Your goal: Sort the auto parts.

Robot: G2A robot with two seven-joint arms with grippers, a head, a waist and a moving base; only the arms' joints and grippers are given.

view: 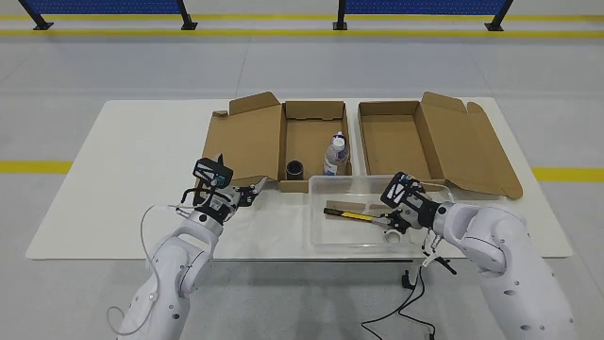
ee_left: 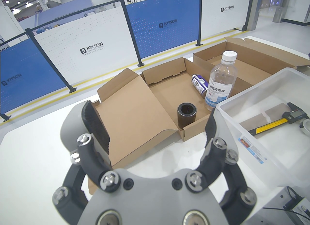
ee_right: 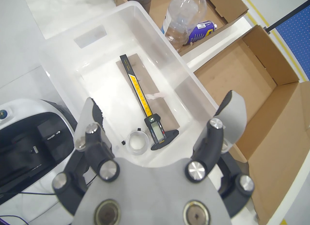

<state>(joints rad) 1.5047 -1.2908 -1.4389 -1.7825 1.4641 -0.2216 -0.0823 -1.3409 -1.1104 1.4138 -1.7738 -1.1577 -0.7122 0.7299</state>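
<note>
Your caliper (ee_right: 143, 100) lies flat in the clear bin (ee_right: 169, 49), its display end just beside a metal ring (ee_right: 136, 142). The right gripper (ee_right: 163, 105) hangs over that end of the bin, fingers (ee_right: 232, 107) spread wide, holding nothing. The left gripper (ee_left: 151, 114) hovers high over the worktop (view: 123, 170) beside the bin, fingers (ee_left: 94, 124) likewise released, facing the left box (ee_left: 126, 119). There you see a black cylinder (ee_left: 186, 114) upright, a bottle (ee_left: 220, 83) standing and a spray can (ee_left: 199, 83) lying beside it. The right box (ee_right: 242, 71) lies open past the bin.
</note>
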